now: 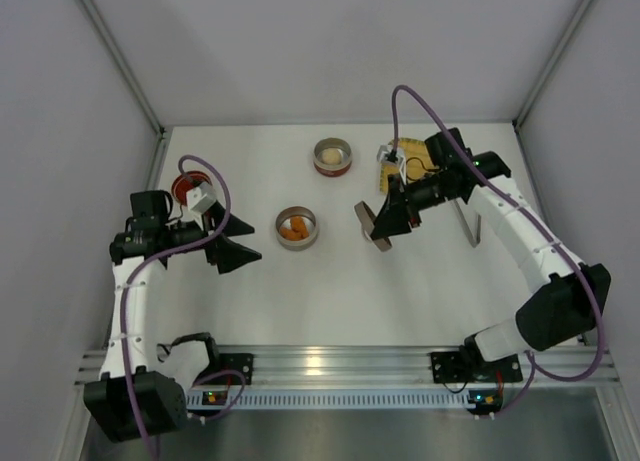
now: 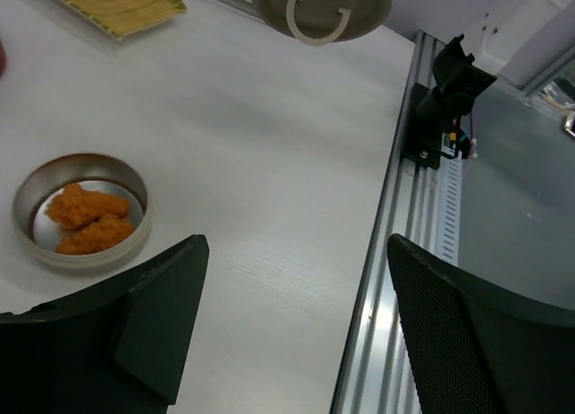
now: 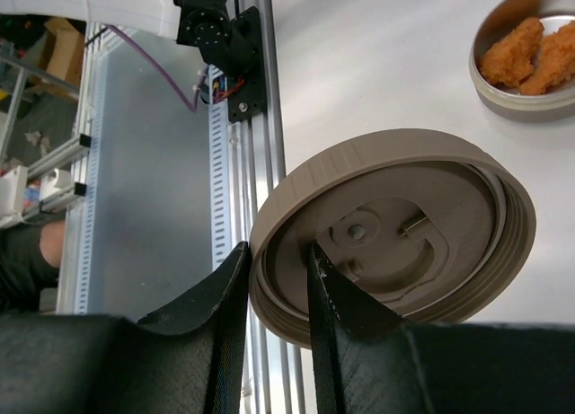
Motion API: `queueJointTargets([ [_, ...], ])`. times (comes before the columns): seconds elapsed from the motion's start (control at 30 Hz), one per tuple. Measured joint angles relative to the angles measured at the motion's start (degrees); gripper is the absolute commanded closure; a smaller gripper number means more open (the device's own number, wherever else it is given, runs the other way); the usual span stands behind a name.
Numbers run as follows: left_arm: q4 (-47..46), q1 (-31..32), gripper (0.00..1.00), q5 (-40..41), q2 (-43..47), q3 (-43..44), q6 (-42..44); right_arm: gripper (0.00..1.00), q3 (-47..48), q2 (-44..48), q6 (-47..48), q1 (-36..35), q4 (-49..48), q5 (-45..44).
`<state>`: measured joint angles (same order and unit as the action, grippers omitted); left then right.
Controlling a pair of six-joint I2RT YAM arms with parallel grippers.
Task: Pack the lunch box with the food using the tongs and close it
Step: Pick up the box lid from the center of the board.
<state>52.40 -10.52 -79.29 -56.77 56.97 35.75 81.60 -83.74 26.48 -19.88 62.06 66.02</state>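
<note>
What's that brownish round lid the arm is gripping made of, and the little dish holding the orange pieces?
The lid looks like moulded plastic, matt grey-brown: dull even surface, ribbed edge, a recessed shape moulded into its face. The dish looks like thin metal, perhaps steel or aluminium: silvery, with soft reflections on its wall.

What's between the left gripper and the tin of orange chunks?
Only bare white table lies between the left gripper and the tin of orange chunks; the left wrist view shows it.
</note>
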Motion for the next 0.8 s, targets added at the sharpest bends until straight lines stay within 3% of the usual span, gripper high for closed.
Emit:
queueJointTargets([
  [0.1, 3.6, 1.6, 0.16, -1.2, -2.1, -2.6, 3.1, 1.0, 0.9, 2.1, -2.3, -3.8, -1.2, -3.3],
  [0.17, 10.3, 3.0, 0.16, -1.9, -5.6, -2.1, 9.7, 1.0, 2.2, 4.2, -2.9, -7.6, -1.6, -6.8],
  [0.27, 17.7, 6.0, 0.18, -2.4, -12.6, 0.7, 19.0, 1.0, 5.4, 6.1, -2.5, -12.0, -1.6, -10.9],
  [0.4, 21.1, 12.1, 0.19, -2.5, -23.5, 6.9, 25.4, 1.0, 9.4, 6.9, -1.2, -13.5, -1.8, -15.9],
  [0.47, 22.5, 15.0, 0.17, -2.7, -26.5, 9.9, 26.8, 1.0, 10.1, 6.8, -0.6, -14.6, -2.2, -18.3],
  [0.6, 24.0, 18.5, 0.02, -3.1, -33.4, 19.4, 26.2, 1.0, 12.6, 5.9, 0.8, -18.2, -2.1, -22.5],
  [0.8, 24.2, 18.6, 0.02, -3.5, -41.1, 35.1, 20.7, 1.0, 14.2, 5.2, 3.1, -20.7, -2.2, -27.7],
])
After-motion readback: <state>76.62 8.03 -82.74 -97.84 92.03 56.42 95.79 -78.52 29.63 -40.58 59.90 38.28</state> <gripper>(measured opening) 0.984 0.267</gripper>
